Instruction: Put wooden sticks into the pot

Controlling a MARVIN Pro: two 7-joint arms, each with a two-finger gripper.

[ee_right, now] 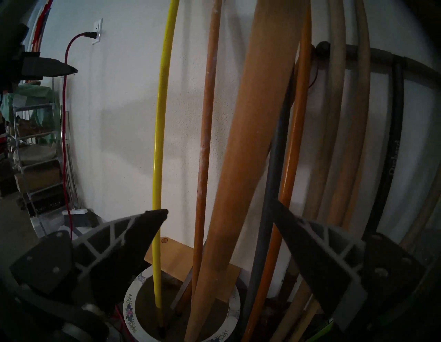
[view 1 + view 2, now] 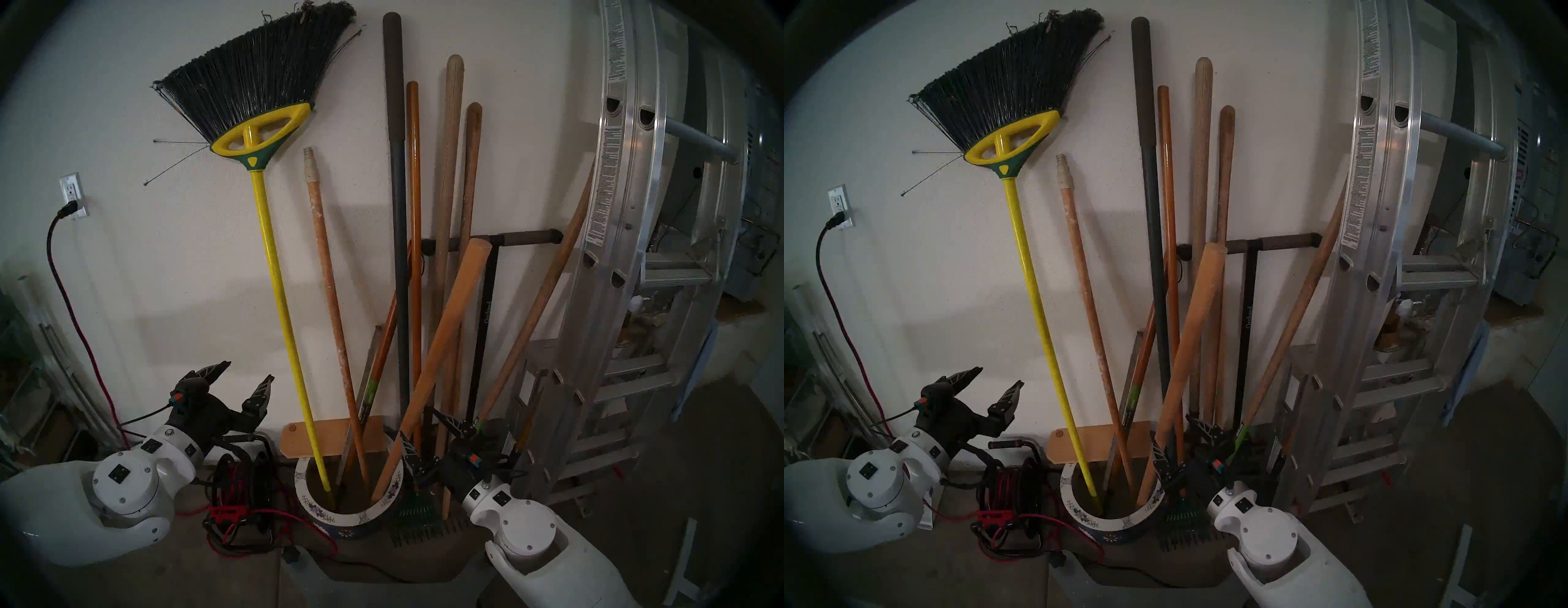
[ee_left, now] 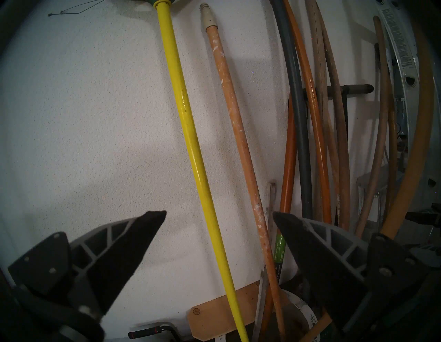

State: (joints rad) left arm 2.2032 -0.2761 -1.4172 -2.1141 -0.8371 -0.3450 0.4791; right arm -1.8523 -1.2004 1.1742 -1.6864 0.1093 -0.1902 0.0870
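Pot [image 2: 339, 516]: wide, round, white flowered rim, dark blue body, upright on floor by wall. Speckled stick [image 2: 335, 314], cream threaded tip up, and thicker plain stick [image 2: 437, 352] both stand slanted inside it.

In the head views the pot [image 2: 339, 516] shows only its rim and a strip of blue wall; its base is lost in shadow. The lower ends of the speckled stick [image 2: 335, 314] and the thick plain stick [image 2: 428, 365] sink into the pot's dark mouth, so where they rest inside cannot be told. The right gripper [image 2: 428, 437] overlaps the pot's right rim, and whether it touches the thick stick is unclear. In the right wrist view both sticks' tops are cut off by the upper edge. In the left wrist view the broom [image 3: 191, 133] loses its head at the top edge, and the pot is mostly cut off by the bottom edge.
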